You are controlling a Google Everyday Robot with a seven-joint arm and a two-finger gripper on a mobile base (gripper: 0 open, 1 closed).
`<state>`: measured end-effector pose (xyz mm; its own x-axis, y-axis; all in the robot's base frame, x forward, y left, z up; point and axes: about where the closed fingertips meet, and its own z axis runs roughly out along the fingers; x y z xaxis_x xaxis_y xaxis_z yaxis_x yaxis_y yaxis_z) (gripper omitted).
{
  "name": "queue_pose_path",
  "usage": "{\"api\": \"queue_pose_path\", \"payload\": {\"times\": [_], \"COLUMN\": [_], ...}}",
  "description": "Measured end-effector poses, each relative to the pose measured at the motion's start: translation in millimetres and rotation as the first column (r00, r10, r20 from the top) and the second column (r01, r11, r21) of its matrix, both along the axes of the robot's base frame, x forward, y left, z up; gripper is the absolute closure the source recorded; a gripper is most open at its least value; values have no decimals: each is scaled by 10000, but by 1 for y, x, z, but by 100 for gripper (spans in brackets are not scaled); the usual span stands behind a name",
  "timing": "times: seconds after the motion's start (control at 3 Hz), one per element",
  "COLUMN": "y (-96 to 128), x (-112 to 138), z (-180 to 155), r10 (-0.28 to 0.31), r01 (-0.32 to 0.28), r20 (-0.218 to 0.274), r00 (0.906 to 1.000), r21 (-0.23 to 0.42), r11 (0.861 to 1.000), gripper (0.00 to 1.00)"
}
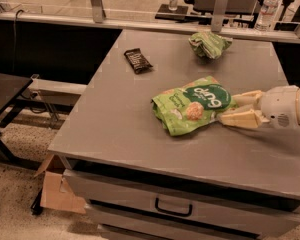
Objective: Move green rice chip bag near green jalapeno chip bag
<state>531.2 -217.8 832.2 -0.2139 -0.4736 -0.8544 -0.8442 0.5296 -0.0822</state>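
— Two readings required: end effector state, and position of the green rice chip bag [192, 106].

— Reading 1, end effector. My gripper [229, 110] sits at the end of the green rice chip bag that points to the right of the camera view. Its cream fingers [242, 119] clamp that end of the bag, one finger on the far side and one on the near side.
Reading 2, bag. It lies on the grey table [115, 129] with its printed face up. The dark oval logo reads upright from the camera.

— Report the remaining items, referenced to the same bag.

— Green jalapeno chip bag [210, 44]: beyond the green rice chip bag, well apart, no contact.
Black bar wrapper [138, 60]: beyond and to the left of the bag, well apart.
Drawer handle [173, 208]: below the bag, on the table front.
Cardboard box [57, 191]: on the floor, below and far left of the bag.
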Motion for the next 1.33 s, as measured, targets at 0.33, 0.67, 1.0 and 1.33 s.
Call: {"api": "queue_pose_path", "payload": {"times": [0.33,0.67,1.0,1.33], "y": [-8,-25,-48,-75], "x": [13,28,40,44], "z": [12,27,37,38], "r10": [-790,-1608,-2334,-3061], "r01": [796,1672,2513,3332], "r20": [612,1311,1862,2110], "r00": [9950,9782,9544,9283], "r21": [-73,-392,-790,-1070], "r11": [9968,9851,9647,9368], "gripper": [100,100,100,100]}}
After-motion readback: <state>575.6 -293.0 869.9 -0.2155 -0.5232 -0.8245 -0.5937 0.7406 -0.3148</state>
